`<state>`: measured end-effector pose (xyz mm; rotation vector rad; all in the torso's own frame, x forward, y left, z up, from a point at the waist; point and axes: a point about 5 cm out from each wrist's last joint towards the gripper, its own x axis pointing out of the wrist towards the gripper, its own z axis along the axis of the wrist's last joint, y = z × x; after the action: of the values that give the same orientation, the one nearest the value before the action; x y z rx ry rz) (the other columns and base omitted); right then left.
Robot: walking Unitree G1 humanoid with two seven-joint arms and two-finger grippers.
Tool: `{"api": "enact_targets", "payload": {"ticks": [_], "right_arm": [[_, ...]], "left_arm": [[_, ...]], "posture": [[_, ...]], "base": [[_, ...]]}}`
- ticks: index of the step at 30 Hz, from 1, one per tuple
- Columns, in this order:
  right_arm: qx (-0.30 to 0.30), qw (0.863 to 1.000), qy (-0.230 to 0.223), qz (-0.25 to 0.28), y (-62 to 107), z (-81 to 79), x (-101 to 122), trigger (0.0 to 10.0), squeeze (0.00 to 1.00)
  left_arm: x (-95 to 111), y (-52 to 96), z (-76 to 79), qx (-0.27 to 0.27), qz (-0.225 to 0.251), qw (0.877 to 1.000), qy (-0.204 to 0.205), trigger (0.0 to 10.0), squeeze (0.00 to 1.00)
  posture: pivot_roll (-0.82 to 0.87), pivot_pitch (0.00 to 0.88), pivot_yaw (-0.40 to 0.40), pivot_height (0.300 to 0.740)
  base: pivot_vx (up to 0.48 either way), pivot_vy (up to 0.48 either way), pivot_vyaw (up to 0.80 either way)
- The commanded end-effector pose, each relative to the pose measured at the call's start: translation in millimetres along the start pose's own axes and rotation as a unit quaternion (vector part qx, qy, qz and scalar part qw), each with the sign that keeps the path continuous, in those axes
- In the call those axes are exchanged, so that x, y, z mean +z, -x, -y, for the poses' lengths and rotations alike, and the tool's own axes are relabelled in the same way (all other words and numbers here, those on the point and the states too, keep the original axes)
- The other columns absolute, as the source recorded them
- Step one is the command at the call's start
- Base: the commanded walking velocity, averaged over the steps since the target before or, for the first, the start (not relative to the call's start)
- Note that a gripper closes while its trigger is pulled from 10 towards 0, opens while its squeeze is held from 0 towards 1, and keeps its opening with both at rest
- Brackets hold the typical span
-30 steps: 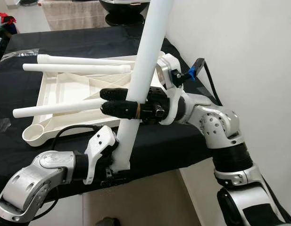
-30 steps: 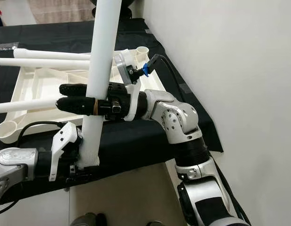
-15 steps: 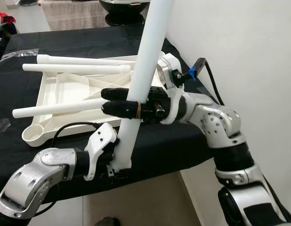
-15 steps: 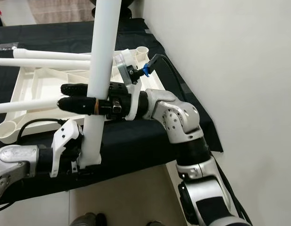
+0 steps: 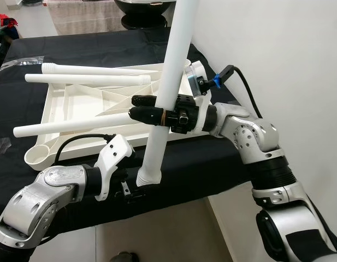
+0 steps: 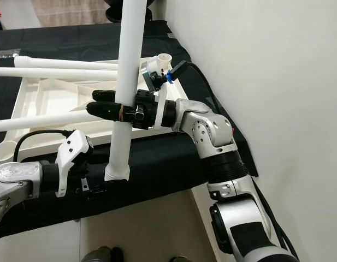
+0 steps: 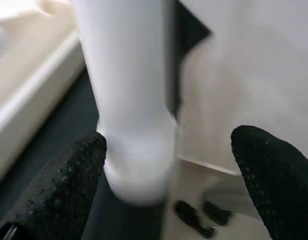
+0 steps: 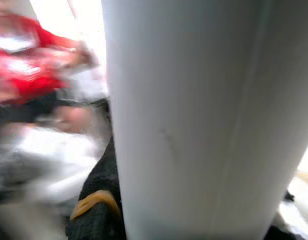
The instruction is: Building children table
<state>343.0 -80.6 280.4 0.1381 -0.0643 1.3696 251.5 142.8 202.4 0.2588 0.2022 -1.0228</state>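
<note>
Left eye view — your right gripper [image 5: 157,108] still clamps the white leg [image 5: 167,93], now shifted farther over the tabletop [image 5: 102,49]; left gripper [image 7: 168,170] fingers wide, leg released.

— What do you see of the robot's own build?

— You see two arms of brushed silver segments with black joint rings. The right gripper [image 5: 152,108] has two long black fingers, one ringed by a thin yellow band. A white housing sits at its wrist, with a blue connector and a black cable looping off it.

— And your left side?

— The left gripper [image 7: 166,182] shows black pebbled pads, a white angular wrist cover and a black cable.
</note>
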Motion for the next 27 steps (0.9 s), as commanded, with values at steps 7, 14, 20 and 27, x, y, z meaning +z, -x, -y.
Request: {"api": "enact_targets", "payload": {"ticks": [7, 14, 20, 27], "right_arm": [[-0.201, 0.977, 0.062, 0.026, 40.2, 43.5, 29, 0.0, 0.0], [-0.265, 0.959, 0.081, 0.054, 50.8, 51.1, 42, 0.0, 0.0], [-0.34, 0.927, 0.105, 0.12, 56.4, 57.3, 73, 0.0, 0.0], [-0.386, 0.889, 0.139, 0.201, 54.8, 51.6, 112, 0.0, 0.0]], "left_arm": [[2, 5.4, -25.9, 0.113, -0.016, 0.991, -0.072, 10.0, 0.0], [8, 9.5, -52.1, 0.236, -0.022, 0.96, -0.145, 10.0, 0.0], [6, 13.2, -71.6, 0.312, -0.035, 0.938, -0.146, 10.0, 0.0], [-15, 3.2, -79.1, 0.272, -0.04, 0.959, -0.068, 10.0, 0.0]], "posture": [[0.1, 0.122, -0.036, 0.74], [0.1, 0.11, -0.033, 0.74], [0.09, 0.099, -0.031, 0.74], [0.09, 0.092, -0.026, 0.74]], "base": [[0.0, 0.0, 0.0], [0.0, 0.0, 0.0], [0.0, 0.0, 0.0], [0.0, 0.0, 0.0]]}}
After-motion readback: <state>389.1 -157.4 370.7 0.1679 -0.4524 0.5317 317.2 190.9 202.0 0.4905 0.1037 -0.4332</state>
